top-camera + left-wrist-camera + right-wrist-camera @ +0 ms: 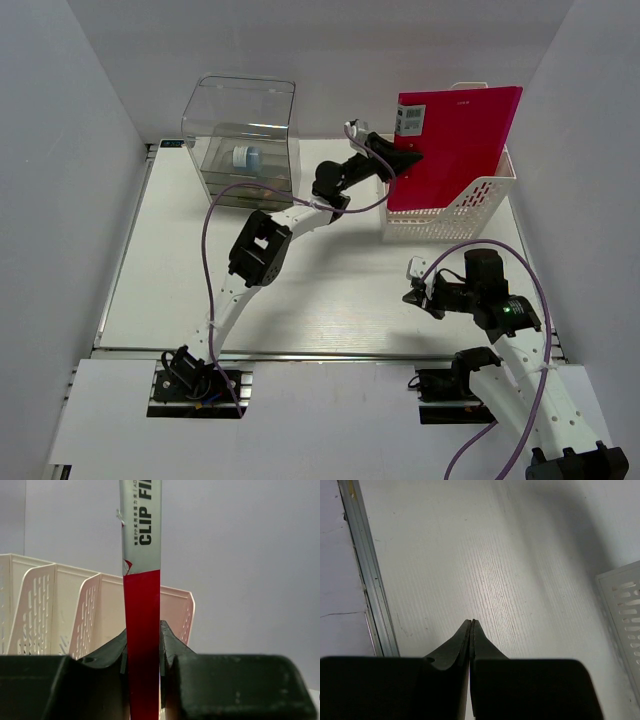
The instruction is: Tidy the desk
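The desk (330, 290) is a white tabletop with a silver rail along its near edge. My left gripper (403, 155) is shut on a red clip file (455, 145) that stands upright in the white mesh file rack (460, 205) at the back right. In the left wrist view the file's edge (143, 610) runs up between my fingers (170, 645), with the rack (60, 612) behind. My right gripper (415, 297) is shut and empty, low over the desk (485, 565) in front of the rack.
A clear plastic drawer box (240, 135) stands at the back left with a small blue-and-white object (246, 157) inside. White walls close in the desk on three sides. The rack's corner (622, 600) and the silver rail (367, 580) show in the right wrist view.
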`<move>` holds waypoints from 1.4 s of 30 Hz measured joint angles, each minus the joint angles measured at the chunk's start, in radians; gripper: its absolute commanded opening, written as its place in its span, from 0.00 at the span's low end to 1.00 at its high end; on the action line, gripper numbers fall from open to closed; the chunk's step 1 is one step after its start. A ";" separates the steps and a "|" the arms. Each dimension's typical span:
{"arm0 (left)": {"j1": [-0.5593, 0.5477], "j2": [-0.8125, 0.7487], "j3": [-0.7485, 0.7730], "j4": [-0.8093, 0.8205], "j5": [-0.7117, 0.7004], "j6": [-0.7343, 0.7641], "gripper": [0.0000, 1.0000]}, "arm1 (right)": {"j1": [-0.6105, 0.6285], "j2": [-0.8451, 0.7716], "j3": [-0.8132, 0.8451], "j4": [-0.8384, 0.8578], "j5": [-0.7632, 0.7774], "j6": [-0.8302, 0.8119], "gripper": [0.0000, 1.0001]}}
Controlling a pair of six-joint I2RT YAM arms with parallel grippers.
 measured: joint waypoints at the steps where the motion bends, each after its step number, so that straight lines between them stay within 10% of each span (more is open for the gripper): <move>1: 0.000 0.005 0.004 -0.002 -0.002 0.000 0.00 | 0.000 0.000 0.000 0.000 0.000 0.000 0.00; 32: -0.032 0.038 -0.084 0.028 -0.042 0.019 0.02 | -0.013 0.000 0.000 -0.004 -0.010 -0.004 0.00; 34: -0.034 0.038 -0.098 0.030 -0.048 0.026 0.36 | -0.013 0.000 0.000 -0.004 -0.012 -0.005 0.00; 37: -0.034 0.037 -0.131 0.037 -0.067 0.034 0.49 | -0.015 0.000 0.000 -0.005 -0.015 -0.007 0.00; 38: -0.034 0.037 -0.140 0.037 -0.070 0.037 0.98 | -0.017 0.000 0.000 -0.005 -0.016 -0.008 0.00; 42: -0.034 0.012 -0.196 0.020 -0.088 0.048 0.98 | -0.020 0.000 0.000 -0.005 -0.022 -0.012 0.00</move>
